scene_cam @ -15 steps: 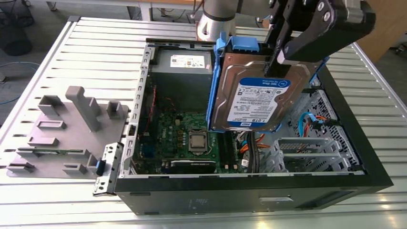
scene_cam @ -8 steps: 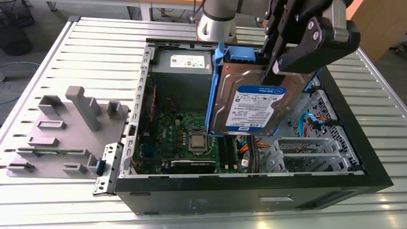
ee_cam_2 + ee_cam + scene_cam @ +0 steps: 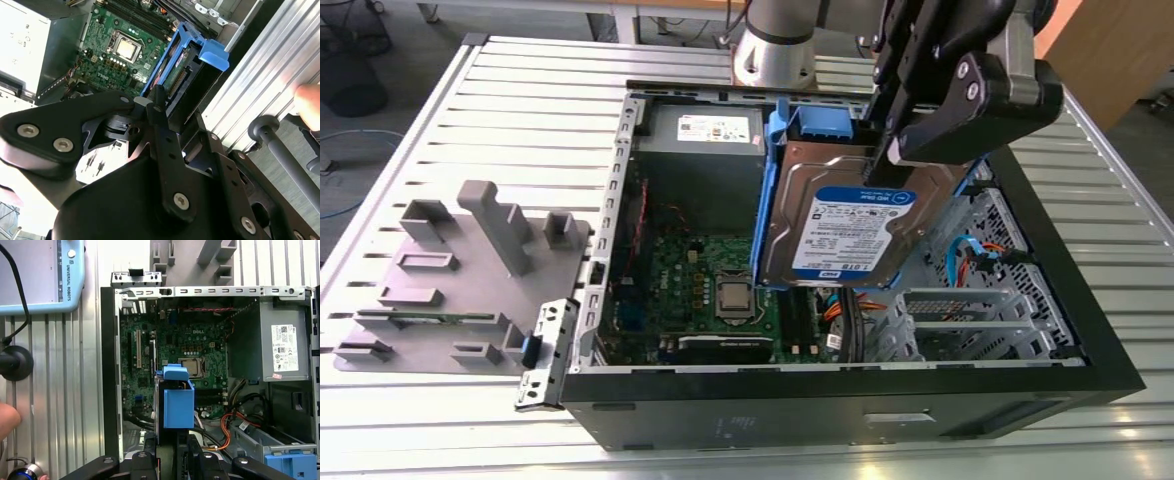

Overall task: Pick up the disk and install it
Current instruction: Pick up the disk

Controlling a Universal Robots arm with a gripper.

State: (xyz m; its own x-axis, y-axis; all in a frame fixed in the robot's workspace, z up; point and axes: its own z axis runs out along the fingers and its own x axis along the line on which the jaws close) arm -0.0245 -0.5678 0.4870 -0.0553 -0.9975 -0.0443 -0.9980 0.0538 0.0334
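The disk (image 3: 847,230), a silver hard drive with a white and blue label, hangs on edge above the open computer case (image 3: 854,405). It is clipped in a blue plastic bracket (image 3: 821,125). My gripper (image 3: 897,160) is shut on its upper edge, from the exterior view's right. In the first wrist view the bracket (image 3: 178,400) reaches out from between the fingers (image 3: 150,460), over the motherboard. In the second wrist view the blue bracket (image 3: 202,50) and the disk's connector edge (image 3: 177,80) stick out beyond the black gripper body.
Inside the case lie a green motherboard (image 3: 700,270), a grey power supply box with a white sticker (image 3: 700,135) and a metal drive cage (image 3: 974,320). A grey fixture plate (image 3: 454,270) lies on the slatted table at the exterior view's left. A person's hand (image 3: 6,420) is near the table.
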